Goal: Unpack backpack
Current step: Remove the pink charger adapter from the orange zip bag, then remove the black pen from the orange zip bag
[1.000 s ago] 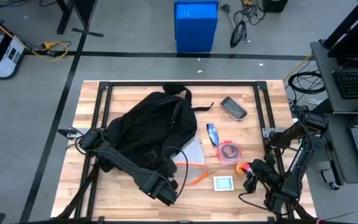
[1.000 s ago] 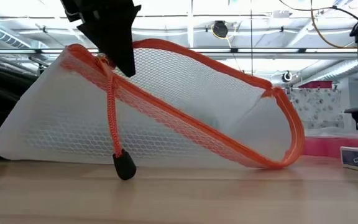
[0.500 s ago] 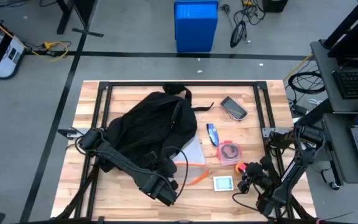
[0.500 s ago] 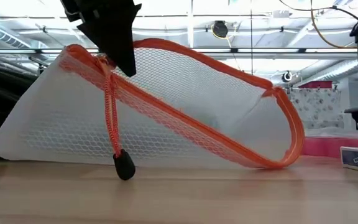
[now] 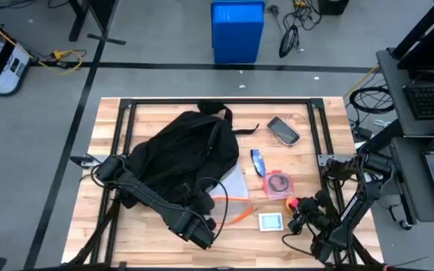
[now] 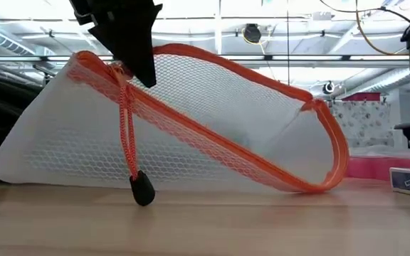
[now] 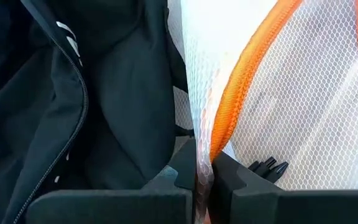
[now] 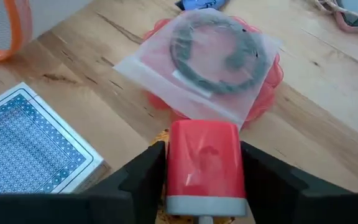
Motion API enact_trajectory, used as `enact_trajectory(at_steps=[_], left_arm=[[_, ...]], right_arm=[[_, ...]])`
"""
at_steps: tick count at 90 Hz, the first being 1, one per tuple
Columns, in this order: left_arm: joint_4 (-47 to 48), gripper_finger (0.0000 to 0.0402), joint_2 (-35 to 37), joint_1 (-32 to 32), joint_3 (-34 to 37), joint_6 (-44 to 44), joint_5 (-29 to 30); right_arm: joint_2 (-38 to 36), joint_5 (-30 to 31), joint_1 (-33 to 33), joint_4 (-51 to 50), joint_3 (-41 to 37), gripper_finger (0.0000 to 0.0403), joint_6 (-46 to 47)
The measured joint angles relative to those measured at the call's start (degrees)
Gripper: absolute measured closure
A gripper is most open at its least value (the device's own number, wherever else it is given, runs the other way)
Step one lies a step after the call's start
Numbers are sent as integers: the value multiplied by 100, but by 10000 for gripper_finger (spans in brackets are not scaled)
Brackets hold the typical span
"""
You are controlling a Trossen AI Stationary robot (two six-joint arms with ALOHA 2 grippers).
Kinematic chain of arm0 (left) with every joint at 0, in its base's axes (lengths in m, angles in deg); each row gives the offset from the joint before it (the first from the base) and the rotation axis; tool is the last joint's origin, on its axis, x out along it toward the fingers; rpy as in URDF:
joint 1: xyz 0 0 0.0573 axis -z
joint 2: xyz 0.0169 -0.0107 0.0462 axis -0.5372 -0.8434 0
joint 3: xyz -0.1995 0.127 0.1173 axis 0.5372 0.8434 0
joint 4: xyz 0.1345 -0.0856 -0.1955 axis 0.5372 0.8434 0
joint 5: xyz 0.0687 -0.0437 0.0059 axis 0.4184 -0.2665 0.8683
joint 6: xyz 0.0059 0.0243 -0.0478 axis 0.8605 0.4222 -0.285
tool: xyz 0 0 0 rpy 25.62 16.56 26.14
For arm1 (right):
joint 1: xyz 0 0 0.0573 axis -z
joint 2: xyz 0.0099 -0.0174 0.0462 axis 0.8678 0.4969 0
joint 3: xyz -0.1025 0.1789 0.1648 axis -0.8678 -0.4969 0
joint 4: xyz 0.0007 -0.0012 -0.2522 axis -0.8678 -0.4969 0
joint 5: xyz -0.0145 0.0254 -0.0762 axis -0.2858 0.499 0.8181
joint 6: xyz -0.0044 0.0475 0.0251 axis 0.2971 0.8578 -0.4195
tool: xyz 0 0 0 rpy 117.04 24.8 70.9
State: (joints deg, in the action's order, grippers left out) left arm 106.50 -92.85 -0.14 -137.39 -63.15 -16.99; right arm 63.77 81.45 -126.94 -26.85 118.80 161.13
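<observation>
The backpack lies slumped left of the table's centre, its mouth toward five o'clock, where the white mesh pouch with orange zip trim pokes out. The left gripper sits at that mouth, jaws clamped on the pouch's zip edge — a thin hold, so I'd draw it out slowly toward four o'clock, low and level, watching that the dangling zip pull doesn't snag. The right gripper, near the table's four-o'clock corner, is clamped on a small red block — best set beside the card box.
</observation>
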Motion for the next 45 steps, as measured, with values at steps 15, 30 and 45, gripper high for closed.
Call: enact_trajectory(at_steps=[15,30,45], left_arm=[[-45,398,0,0,0,33,-10],[-88,398,0,0,0,31,-14],[-87,398,0,0,0,35,-13]], right_arm=[[-163,11,0,-25,0,194,-153],[-491,24,0,-272,0,171,-155],[-1067,230,0,-464,2,159,-196]])
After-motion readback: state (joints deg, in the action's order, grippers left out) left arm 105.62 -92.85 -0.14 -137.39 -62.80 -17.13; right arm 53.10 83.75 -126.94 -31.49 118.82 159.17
